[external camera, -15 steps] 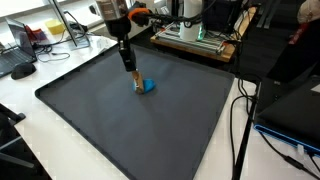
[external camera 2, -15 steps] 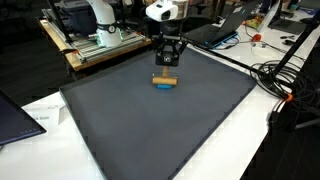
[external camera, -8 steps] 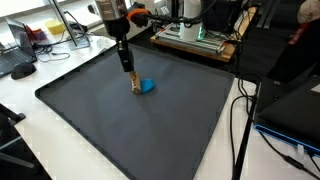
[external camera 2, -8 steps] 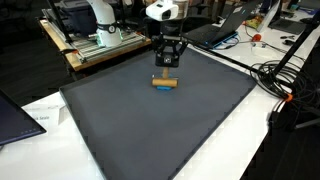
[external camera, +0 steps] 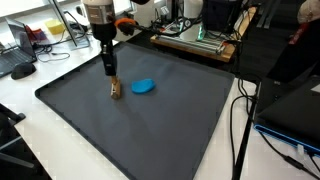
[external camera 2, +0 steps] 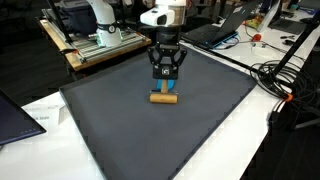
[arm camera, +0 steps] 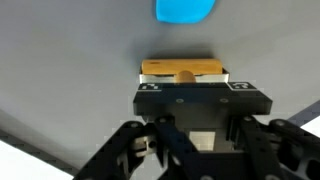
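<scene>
The nearest thing to your wooden block [external camera: 116, 93] is a flat blue piece [external camera: 144, 86]. In an exterior view it lies on the dark mat [external camera: 150, 135] just to the right of the block, apart from it. In the wrist view the blue piece [arm camera: 185, 10] shows beyond the block [arm camera: 182, 68], with a strip of bare mat between them. Nothing else lies on the mat, so the blue piece is the only thing close enough to get in the way.

Off the mat, a white table [external camera: 60, 60] runs along the left and near sides. Cables [external camera: 240, 115] trail down the right edge. Equipment with green lights [external camera: 197, 35] stands along the far edge, and a laptop [external camera 2: 14, 112] lies at a near corner. All of these are well apart from the block.

The block is near the middle of the mat. Its long side [external camera 2: 164, 97] is level and lies crosswise under the fingers. I cannot tell whether its underside touches the mat.

Your arm comes in from the far edge with the wrist upright and the fingers pointing straight down. The gripper [external camera: 110, 62] is about half open, pinching the wooden block from above.
</scene>
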Action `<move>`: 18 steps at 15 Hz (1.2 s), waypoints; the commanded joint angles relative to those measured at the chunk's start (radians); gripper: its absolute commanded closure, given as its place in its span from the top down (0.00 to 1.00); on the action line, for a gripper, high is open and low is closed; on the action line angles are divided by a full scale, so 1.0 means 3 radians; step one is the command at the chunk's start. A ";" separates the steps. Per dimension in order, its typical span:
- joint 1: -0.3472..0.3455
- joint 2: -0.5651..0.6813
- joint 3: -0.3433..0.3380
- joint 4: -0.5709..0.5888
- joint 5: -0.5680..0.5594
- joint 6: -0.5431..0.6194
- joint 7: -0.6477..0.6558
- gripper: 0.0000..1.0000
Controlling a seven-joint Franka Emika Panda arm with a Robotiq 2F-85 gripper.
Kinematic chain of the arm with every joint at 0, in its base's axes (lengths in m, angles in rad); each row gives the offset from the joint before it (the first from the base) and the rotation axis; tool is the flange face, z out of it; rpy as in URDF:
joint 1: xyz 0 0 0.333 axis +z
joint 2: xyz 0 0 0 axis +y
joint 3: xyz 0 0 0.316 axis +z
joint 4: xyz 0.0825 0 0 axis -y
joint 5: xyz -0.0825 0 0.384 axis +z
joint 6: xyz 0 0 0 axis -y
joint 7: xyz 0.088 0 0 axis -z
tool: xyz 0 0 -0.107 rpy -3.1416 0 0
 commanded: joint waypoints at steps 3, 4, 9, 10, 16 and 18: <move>0.0047 0.0226 -0.0098 0.0112 -0.0063 0.0100 0.0105 0.22; 0.0061 0.0199 -0.0110 0.0121 -0.0082 0.0077 0.0120 0.22; 0.0117 -0.0096 -0.0125 0.0062 -0.0117 -0.0122 0.0168 0.22; 0.0125 -0.0147 -0.0120 0.0045 -0.0124 -0.0143 0.0178 0.22; 0.0172 -0.0514 -0.0040 -0.0051 -0.0254 -0.0285 0.0217 0.22; 0.0164 -0.0639 0.0026 -0.0101 -0.0258 -0.0385 0.0147 0.22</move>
